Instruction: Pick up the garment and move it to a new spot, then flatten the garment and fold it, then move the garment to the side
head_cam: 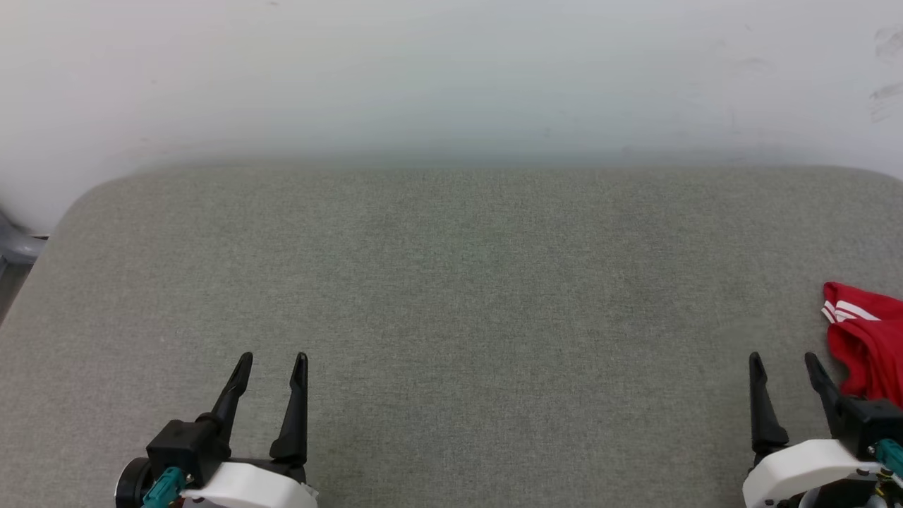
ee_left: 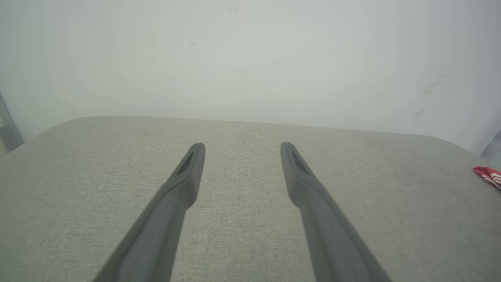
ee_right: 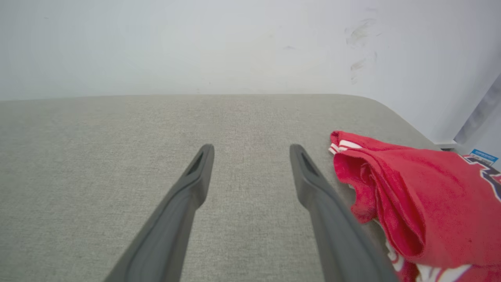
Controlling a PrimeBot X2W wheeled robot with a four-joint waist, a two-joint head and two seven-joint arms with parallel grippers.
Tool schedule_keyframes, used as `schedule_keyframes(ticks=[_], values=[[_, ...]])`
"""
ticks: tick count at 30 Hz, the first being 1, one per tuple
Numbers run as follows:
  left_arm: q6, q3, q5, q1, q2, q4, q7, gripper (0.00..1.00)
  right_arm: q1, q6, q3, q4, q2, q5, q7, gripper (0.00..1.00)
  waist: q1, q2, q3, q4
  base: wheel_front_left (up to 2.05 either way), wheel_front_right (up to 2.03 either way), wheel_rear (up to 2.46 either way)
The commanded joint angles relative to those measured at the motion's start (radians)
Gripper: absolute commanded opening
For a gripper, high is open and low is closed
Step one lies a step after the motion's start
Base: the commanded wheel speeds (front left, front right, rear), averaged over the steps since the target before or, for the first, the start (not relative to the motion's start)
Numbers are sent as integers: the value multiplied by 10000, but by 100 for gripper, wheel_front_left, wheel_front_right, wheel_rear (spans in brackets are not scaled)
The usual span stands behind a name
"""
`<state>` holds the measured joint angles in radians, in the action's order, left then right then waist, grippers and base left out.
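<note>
The work surface (head_cam: 451, 282) is a broad pad covered in grey-green woven cloth, matte and finely grained, with rounded far corners. Behind it stands a smooth white wall (head_cam: 451, 70) with a few faint scuffs at the upper right.

The garment (head_cam: 868, 346) lies crumpled at the right edge of the head view, cut off by the frame. It is soft red knit with a white-striped trim at its upper left. In the right wrist view it fills the lower right as a loosely folded heap (ee_right: 422, 196). Its length runs from the striped cuff at centre right down towards the lower right corner (dark lettering peeks in at the far right edge).

The left gripper (head_cam: 274, 358) sits at the lower left, its long, dark, tapering fingers spread apart and pointing up the frame over bare cloth. The right gripper (head_cam: 783, 358) sits at the lower right in the same pose, fingers spread and empty, just beside the garment's left edge.
</note>
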<state>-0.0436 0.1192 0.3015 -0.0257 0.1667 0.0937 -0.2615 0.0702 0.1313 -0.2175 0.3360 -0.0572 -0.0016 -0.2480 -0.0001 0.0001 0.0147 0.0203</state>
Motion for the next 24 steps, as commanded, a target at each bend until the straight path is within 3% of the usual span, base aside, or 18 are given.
schedule_keyframes(ticks=[1,7,14,24], values=[[35,-40,-63,-102,-17,13,-46,100,-213,-12,88,-186,19,37,25,100,1,-1,-98,43,0,0,0],[0,-394,-312,-299,13,81,-47,100,-1206,-12,1028,-2215,74,653,771,100,1,-1,-233,86,0,0,0],[-125,-526,-603,-408,-99,213,-47,100,-2181,-12,1193,-4321,73,1156,1663,100,1,-1,-302,104,0,0,0],[-355,-672,-831,-401,-321,328,-47,100,-2642,-10,1149,-5635,75,1438,2430,100,1,-1,-274,137,0,0,0]])
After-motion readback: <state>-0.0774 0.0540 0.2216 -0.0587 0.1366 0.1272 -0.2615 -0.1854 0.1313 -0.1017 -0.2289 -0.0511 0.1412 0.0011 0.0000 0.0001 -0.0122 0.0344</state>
